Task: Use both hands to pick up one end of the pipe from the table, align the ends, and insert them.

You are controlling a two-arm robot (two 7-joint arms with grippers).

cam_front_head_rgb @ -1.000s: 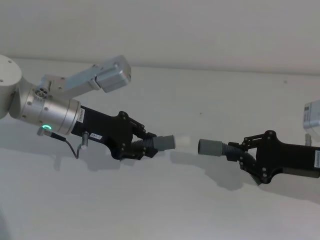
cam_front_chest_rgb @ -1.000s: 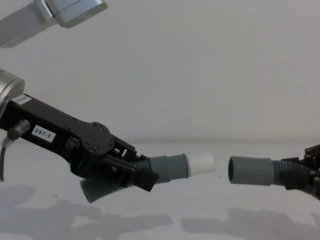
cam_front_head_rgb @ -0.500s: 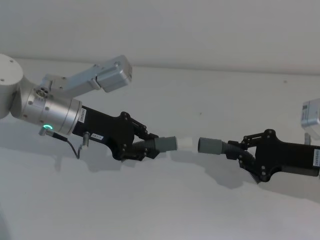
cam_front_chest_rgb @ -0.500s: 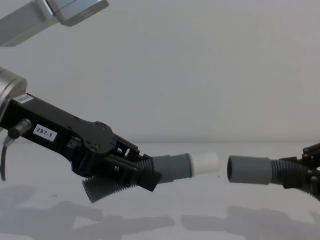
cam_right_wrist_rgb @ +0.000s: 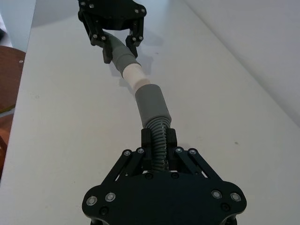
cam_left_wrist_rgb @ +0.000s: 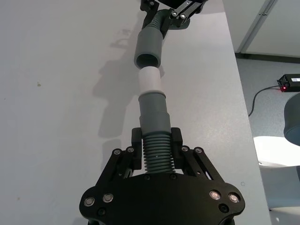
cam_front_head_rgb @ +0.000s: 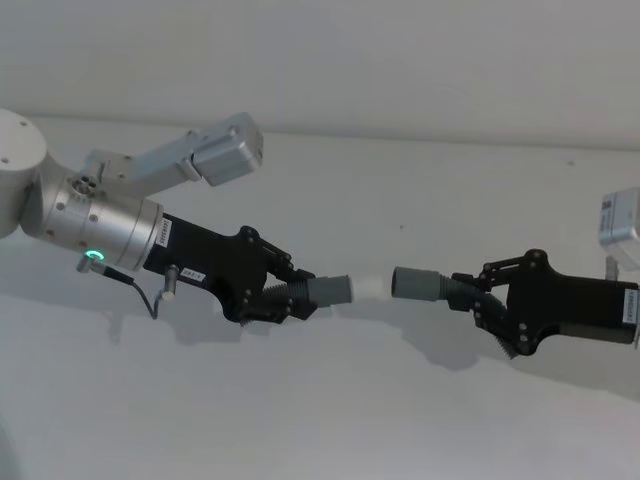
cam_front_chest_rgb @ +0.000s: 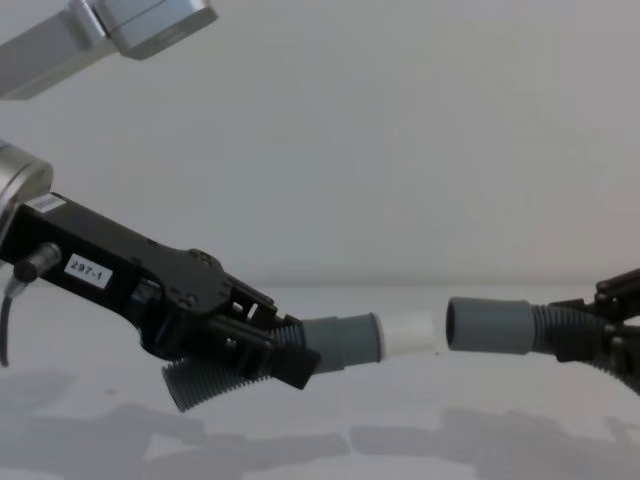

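Note:
Both pipe pieces hang above the white table (cam_front_head_rgb: pixel 320 420). My left gripper (cam_front_head_rgb: pixel 285 292) is shut on the ribbed body of one piece (cam_front_chest_rgb: pixel 205 382). That piece's grey cuff (cam_front_head_rgb: pixel 328 289) and white tip (cam_front_chest_rgb: pixel 410 334) point right. My right gripper (cam_front_head_rgb: pixel 482 300) is shut on the ribbed part of the other piece, and its hollow grey cuff (cam_front_chest_rgb: pixel 490 325) points left. In the left wrist view the white tip (cam_left_wrist_rgb: pixel 150 79) sits in line with the hollow cuff (cam_left_wrist_rgb: pixel 149 47), right at its mouth. Whether the tip has entered I cannot tell. The right wrist view shows the hollow cuff (cam_right_wrist_rgb: pixel 152 105) meeting the white tip (cam_right_wrist_rgb: pixel 133 75).
A silver arm link (cam_front_head_rgb: pixel 205 150) of my left arm lies behind the left gripper. The table's far edge meets a pale wall (cam_front_head_rgb: pixel 400 60). The left wrist view shows the table's side edge, with floor, a cable and a small black box (cam_left_wrist_rgb: pixel 290 82) beyond it.
My right gripper has carried the hollow cuff leftward, closing the gap to the white tip. The left gripper and its piece shifted only slightly.

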